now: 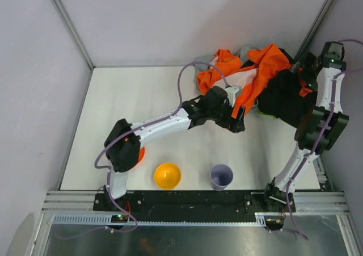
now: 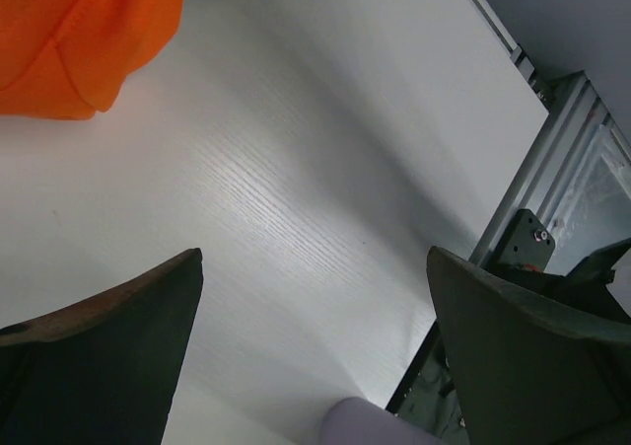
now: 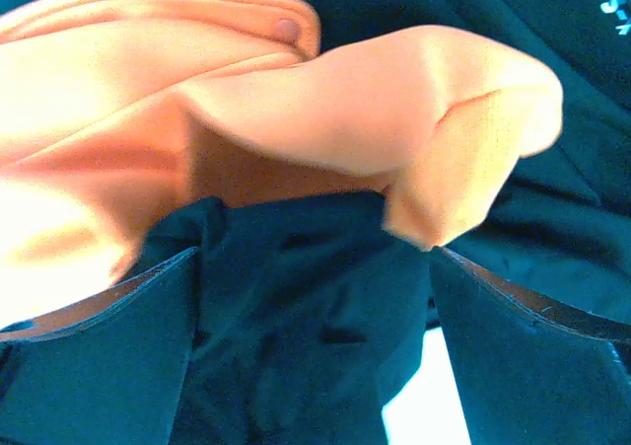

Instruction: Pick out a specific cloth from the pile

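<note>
The pile lies at the back right: a big orange garment (image 1: 266, 68) with pale lining, a black garment (image 1: 283, 100) and a grey cloth (image 1: 248, 51) behind. Only a lime-green sliver of the cloth (image 1: 261, 113) shows at the black garment's lower left edge. My left gripper (image 1: 235, 121) is open and empty over bare table just in front of the orange garment (image 2: 69, 31). My right gripper (image 1: 298, 73) is open, low over the pile. Black fabric (image 3: 315, 336) and an orange fold (image 3: 375, 119) lie between and ahead of its jaws, and nothing is gripped.
An orange bowl (image 1: 167, 175) and a lilac cup (image 1: 221, 177) stand near the front edge; the cup's rim shows in the left wrist view (image 2: 380, 427). Grey walls close the back and sides. A metal rail (image 1: 198, 200) runs along the front.
</note>
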`<state>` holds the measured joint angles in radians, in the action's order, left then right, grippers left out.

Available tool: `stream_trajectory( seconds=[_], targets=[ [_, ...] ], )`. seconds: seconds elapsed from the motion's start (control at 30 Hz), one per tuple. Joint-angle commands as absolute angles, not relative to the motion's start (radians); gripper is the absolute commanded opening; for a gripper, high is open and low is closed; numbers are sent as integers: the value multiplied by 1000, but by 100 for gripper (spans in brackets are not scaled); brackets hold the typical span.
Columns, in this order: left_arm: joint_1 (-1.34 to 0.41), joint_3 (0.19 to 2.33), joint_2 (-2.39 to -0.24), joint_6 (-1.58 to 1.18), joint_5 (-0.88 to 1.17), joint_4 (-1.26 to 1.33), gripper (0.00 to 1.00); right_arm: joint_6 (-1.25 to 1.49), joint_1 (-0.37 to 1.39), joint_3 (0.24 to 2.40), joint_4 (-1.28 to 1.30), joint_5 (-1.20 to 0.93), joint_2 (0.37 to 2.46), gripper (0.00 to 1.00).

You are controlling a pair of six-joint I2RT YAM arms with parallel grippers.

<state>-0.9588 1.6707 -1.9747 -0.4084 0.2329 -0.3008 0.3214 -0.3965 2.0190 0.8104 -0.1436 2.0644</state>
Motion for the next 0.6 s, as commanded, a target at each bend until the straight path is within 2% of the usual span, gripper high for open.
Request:
stream_trajectory(
  seconds=[0.0, 0.3, 0.47, 0.57],
  targets=[
    [-956, 1605, -1841, -369, 181, -281, 100, 289, -387, 1976, 869, -127, 1834, 99],
    [-956, 1489, -1745, -362, 159, -282, 100, 289, -425, 1707, 872, -206, 1475, 99],
    [-956, 1466, -1733, -353, 145, -281, 100, 333, -388, 1356, 833, -295, 1256, 99],
    [-956, 1459, -1728, -349, 138, -281, 100, 362, -289, 1178, 810, -262, 1165, 99]
  ],
)
